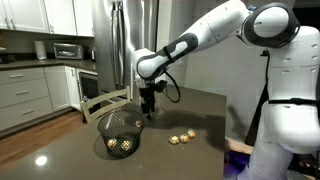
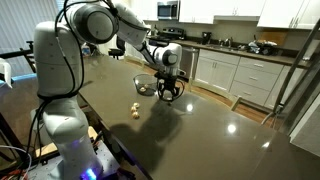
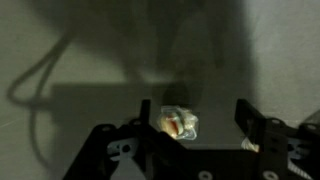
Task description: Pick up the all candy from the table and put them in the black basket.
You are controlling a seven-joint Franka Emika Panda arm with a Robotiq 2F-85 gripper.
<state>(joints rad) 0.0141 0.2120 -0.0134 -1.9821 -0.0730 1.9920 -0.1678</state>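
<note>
In an exterior view the Robotiq gripper hangs with jaws spread, just right of the round black wire-mesh basket. A gold-foil candy ball shows between its fingers.

The dark brown, glossy table carries a black wire basket, which stands just beside and below the gripper in both exterior views. A small cluster of gold-foil candy lies on the bare tabletop near the gripper's opposite side, apart from the basket.
</note>
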